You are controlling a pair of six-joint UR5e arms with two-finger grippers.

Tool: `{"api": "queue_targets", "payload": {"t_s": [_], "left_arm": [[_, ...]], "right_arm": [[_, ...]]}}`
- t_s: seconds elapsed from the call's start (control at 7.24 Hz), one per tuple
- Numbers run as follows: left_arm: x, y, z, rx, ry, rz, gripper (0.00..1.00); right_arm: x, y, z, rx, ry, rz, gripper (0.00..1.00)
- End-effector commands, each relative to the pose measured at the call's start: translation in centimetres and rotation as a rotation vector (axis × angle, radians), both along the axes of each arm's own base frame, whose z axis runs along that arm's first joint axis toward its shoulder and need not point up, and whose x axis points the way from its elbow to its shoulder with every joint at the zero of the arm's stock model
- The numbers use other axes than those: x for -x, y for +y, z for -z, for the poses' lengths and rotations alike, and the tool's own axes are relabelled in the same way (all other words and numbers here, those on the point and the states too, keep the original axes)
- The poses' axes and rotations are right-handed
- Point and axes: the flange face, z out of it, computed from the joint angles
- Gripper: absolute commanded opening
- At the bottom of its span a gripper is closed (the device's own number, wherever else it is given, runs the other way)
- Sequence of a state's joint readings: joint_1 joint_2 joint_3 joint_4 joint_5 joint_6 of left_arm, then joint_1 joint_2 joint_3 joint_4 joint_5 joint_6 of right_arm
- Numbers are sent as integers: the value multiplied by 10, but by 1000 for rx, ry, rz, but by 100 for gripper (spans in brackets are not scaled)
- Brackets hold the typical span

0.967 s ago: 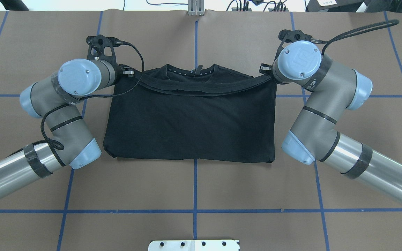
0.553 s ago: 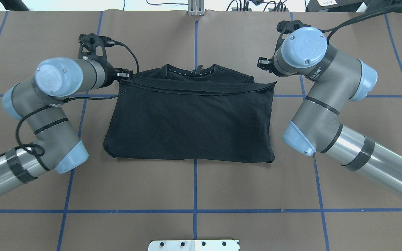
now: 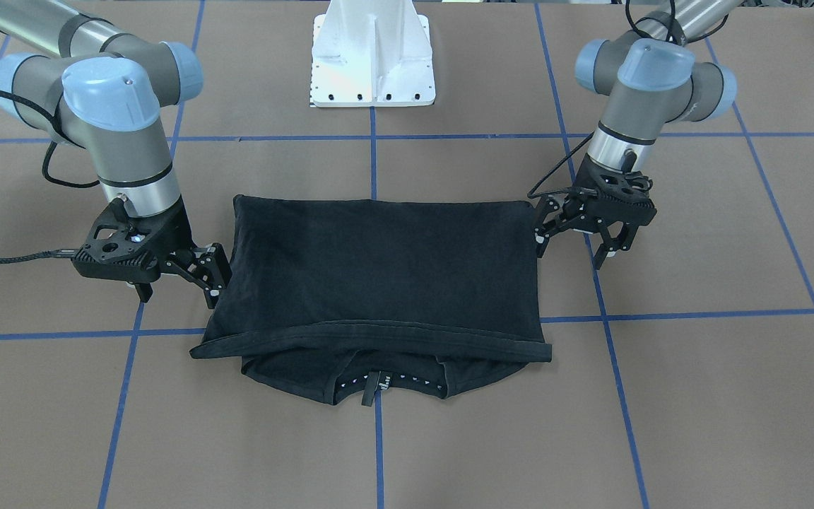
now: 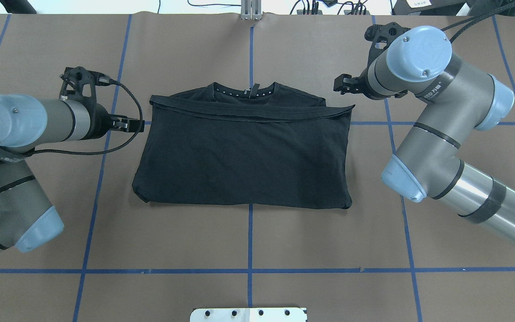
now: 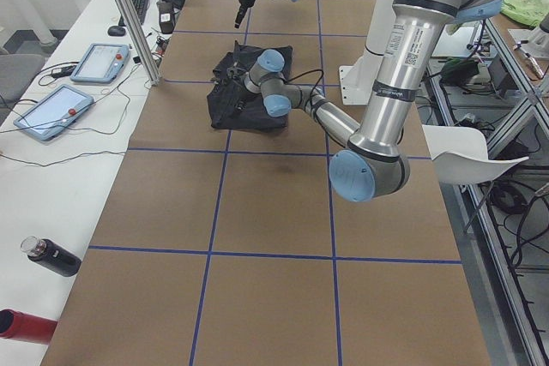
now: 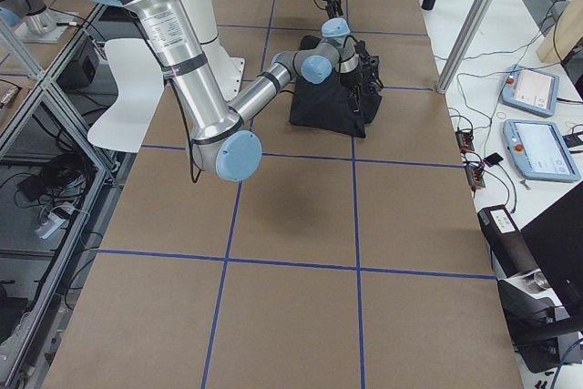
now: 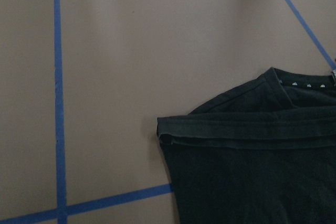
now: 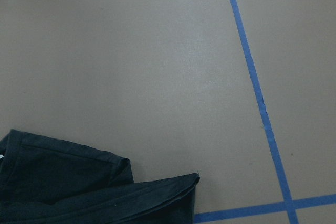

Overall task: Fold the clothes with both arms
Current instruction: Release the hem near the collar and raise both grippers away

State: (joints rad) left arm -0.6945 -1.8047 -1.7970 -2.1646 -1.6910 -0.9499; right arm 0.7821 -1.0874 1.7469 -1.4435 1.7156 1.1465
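Note:
The black T-shirt [image 4: 244,156] lies folded flat at the table's middle. Its hem is laid across just short of the collar [image 4: 248,91]. No graphic or logo shows. My left gripper [image 4: 128,124] is open and empty, just off the shirt's left edge; it also shows in the front-facing view [image 3: 568,244]. My right gripper [image 4: 341,85] is open and empty, beyond the shirt's far right corner; it also shows in the front-facing view [image 3: 215,277]. The left wrist view shows a shirt corner [image 7: 252,166]. The right wrist view shows another corner [image 8: 79,187]. No fingers show in either wrist view.
The table is covered in brown paper with a blue tape grid [image 4: 249,270]. The white pedestal base [image 3: 373,56] stands on the robot's side of the shirt. Tablets [image 5: 51,113] and bottles [image 5: 51,256] lie on a side bench beyond the table's far edge.
Both grippers have let go of the shirt's hem, which now lies flat. The left gripper has drawn back to the left and nearer the robot. The right one has risen a little.

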Motion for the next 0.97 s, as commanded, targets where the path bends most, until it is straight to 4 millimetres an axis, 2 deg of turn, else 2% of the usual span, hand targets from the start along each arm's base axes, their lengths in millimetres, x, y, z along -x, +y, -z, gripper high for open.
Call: {"api": "queue_targets", "payload": {"t_s": [0.0, 0.14, 0.28, 0.55, 0.69, 0.83], "left_arm": [[-24, 44, -23, 83, 88, -19, 100], [-42, 65, -26, 133, 126, -28, 100], [-53, 77, -28, 162, 137, -38, 99], [-73, 101, -35, 220, 149, -33, 82], [-80, 109, -35, 232, 154, -32, 61], [-81, 111, -34, 234, 158, -35, 35]], "right_arm": [[-2, 4, 3, -9, -5, 3, 100], [-2, 4, 3, -9, -5, 3, 100], [-1, 3, 3, -8, -4, 3, 100], [-2, 4, 2, -8, -4, 3, 100], [-1, 4, 2, -7, -2, 2, 100], [-2, 4, 2, -9, -3, 2, 100]]}}
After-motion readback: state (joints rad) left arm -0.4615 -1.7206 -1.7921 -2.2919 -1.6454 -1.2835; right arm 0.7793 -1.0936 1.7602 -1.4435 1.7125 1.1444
